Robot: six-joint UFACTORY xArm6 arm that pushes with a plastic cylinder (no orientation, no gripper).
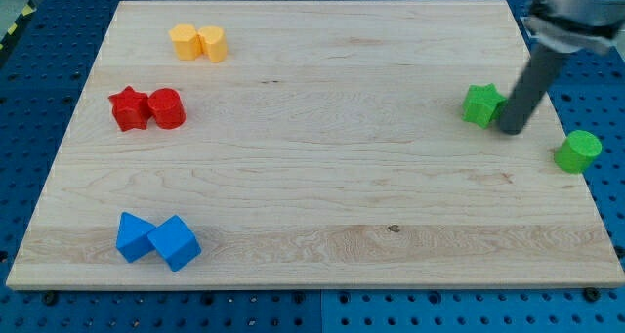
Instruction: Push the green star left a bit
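Blue blocks (156,239) on wooden board (322,177), blue pegboard (39,99) around.

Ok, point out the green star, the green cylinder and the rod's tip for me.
green star (479,105), camera view, on its top face.
green cylinder (579,149), camera view, on its round top, at the board's right edge.
my tip (510,130), camera view, the rod's very end, against the star's right side.

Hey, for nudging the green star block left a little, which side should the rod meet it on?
Contact its right-hand face, pushing toward the view's left. The green star block sits near the wooden board's right edge, and my tip is already just at its lower right, seemingly touching or nearly so. Aim slightly higher, at the star's middle, so it slides rather than spins, I'd judge. The green cylinder sits clear, farther right.
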